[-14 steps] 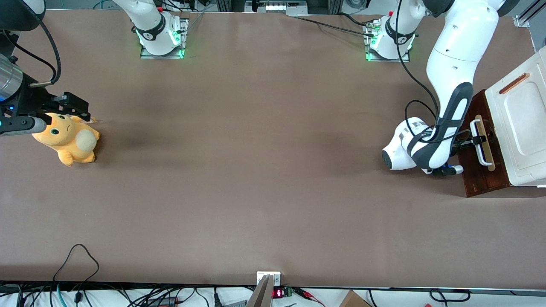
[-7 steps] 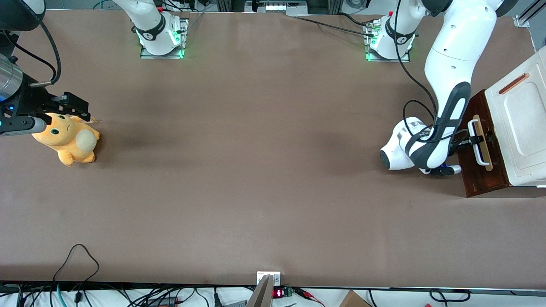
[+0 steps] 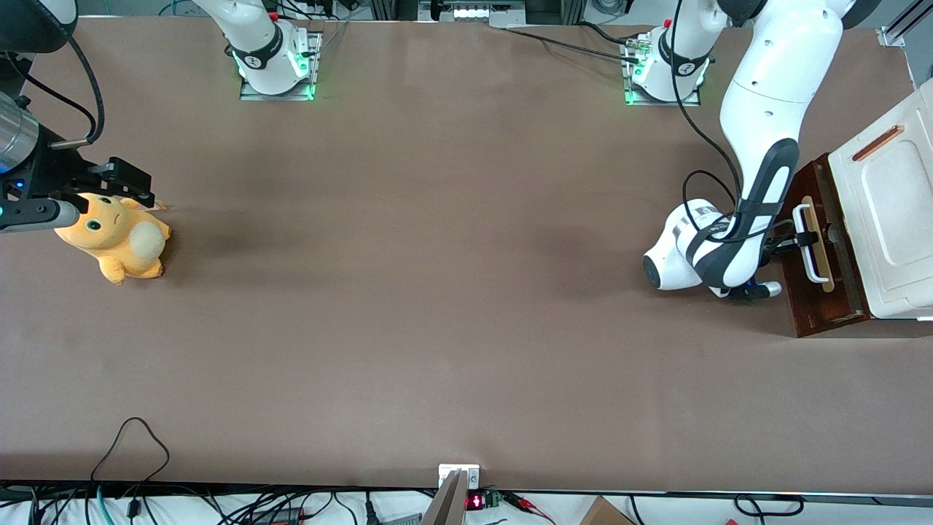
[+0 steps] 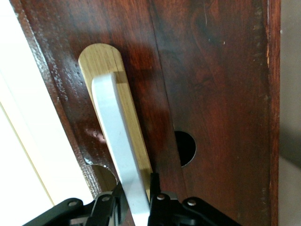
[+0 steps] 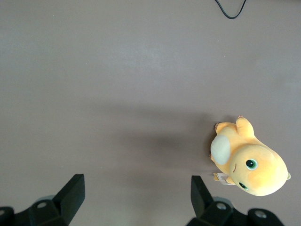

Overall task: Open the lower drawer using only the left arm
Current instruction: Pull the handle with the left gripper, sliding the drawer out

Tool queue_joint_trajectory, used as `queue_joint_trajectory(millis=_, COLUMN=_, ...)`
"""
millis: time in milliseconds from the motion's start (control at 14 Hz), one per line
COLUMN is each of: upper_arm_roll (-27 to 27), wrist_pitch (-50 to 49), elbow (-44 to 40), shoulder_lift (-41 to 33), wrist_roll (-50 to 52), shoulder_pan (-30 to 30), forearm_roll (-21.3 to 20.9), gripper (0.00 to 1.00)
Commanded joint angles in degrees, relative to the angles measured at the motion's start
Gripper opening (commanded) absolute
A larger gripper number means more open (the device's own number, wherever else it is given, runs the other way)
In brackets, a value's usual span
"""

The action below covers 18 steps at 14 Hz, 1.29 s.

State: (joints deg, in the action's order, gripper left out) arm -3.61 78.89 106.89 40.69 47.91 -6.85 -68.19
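The lower drawer [image 3: 820, 306] is dark reddish-brown wood and sits under a white moulded top panel [image 3: 893, 211] at the working arm's end of the table. Its white loop handle [image 3: 807, 248] lies on a pale wooden strip [image 3: 822, 273]. The left arm [image 3: 765, 109] reaches down in front of the drawer. Its gripper [image 3: 797, 239] is shut on the handle. In the left wrist view the black fingers [image 4: 154, 188] clamp the white handle bar [image 4: 117, 141] from both sides, with the gripper [image 4: 136, 197] over the pale strip [image 4: 106, 61] and the drawer front [image 4: 211, 94].
An orange plush toy [image 3: 116, 233] lies at the parked arm's end of the table, also seen in the right wrist view [image 5: 249, 162]. An orange slot [image 3: 878, 143] marks the top panel. A black cable loop [image 3: 131, 437] lies near the table's front edge.
The gripper and the handle have shifted a little toward the parked arm's end. The drawer front has come out slightly from under the white panel.
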Motion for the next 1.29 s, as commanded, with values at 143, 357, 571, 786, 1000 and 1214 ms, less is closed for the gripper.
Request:
queue_joint_trajectory(millis=143, upper_arm_roll=0.01, wrist_pitch=-0.49, elbow=-0.02, shoulder_lift=-0.44, wrist_roll=-0.45, shoulder_pan=-1.41, forearm_roll=2.80, gripper=0.21)
queue_joint_trajectory(millis=357, upper_arm_roll=0.01, wrist_pitch=-0.58, elbow=-0.02, shoulder_lift=-0.44, wrist_roll=-0.45, shoulder_pan=-1.68, forearm_roll=2.80, gripper=0.21)
queue_joint_trajectory(millis=571, upper_arm_roll=0.01, wrist_pitch=-0.58, elbow=-0.02, shoulder_lift=-0.44, wrist_roll=-0.45, shoulder_pan=-2.11, forearm_roll=2.98, gripper=0.21)
queue_joint_trajectory(millis=786, upper_arm_roll=0.01, wrist_pitch=-0.66, elbow=-0.10, shoulder_lift=-0.35, wrist_roll=-0.10, shoulder_pan=-2.64, forearm_roll=3.77, gripper=0.21)
queue_joint_trajectory(millis=1000, upper_arm_roll=0.01, wrist_pitch=-1.02, elbow=-0.19, shoulder_lift=-0.35, wrist_roll=0.25, shoulder_pan=-2.73, forearm_roll=3.86, gripper=0.21)
queue_joint_trajectory(millis=1214, upper_arm_roll=0.01, wrist_pitch=-1.28, elbow=-0.10, shoulder_lift=-0.35, wrist_roll=0.34, shoulder_pan=-2.99, forearm_roll=4.12, gripper=0.21)
